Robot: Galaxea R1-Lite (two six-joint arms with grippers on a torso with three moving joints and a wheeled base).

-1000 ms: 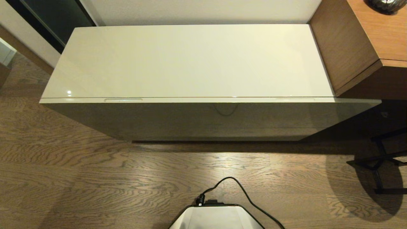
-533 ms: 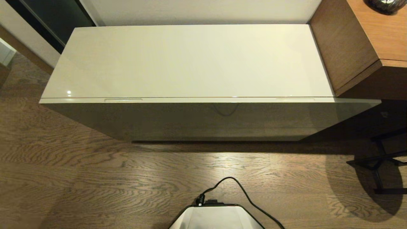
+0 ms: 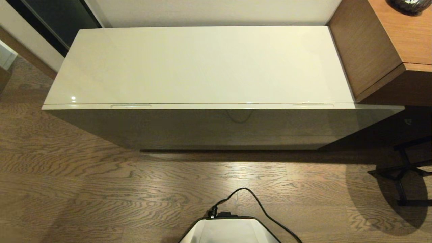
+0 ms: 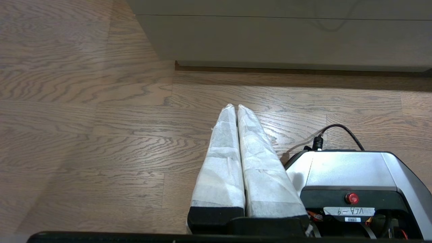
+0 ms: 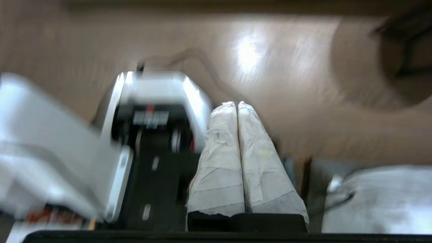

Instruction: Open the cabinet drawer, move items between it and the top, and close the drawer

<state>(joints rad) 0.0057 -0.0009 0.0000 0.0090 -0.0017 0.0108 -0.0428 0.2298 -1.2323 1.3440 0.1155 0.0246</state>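
Observation:
The low cabinet's glossy cream top (image 3: 202,64) lies bare in the head view. The cabinet drawer (image 3: 216,126) is pushed in flush, and its front rim shows two narrow notches (image 3: 131,106) (image 3: 313,105). No bagged slippers are in view. Neither gripper shows in the head view. My left gripper (image 4: 235,107) hangs low over the wood floor beside my base, facing the cabinet front (image 4: 287,37), its white-wrapped fingers pressed together and empty. My right gripper (image 5: 236,104) is also low by the base, shut and empty.
A taller brown wood-grain desk (image 3: 388,44) adjoins the cabinet's right end, with a dark round object (image 3: 410,5) on it. Black frame legs (image 3: 401,175) stand on the floor at the right. My base (image 3: 229,231) and its black cable (image 3: 263,206) are at front centre.

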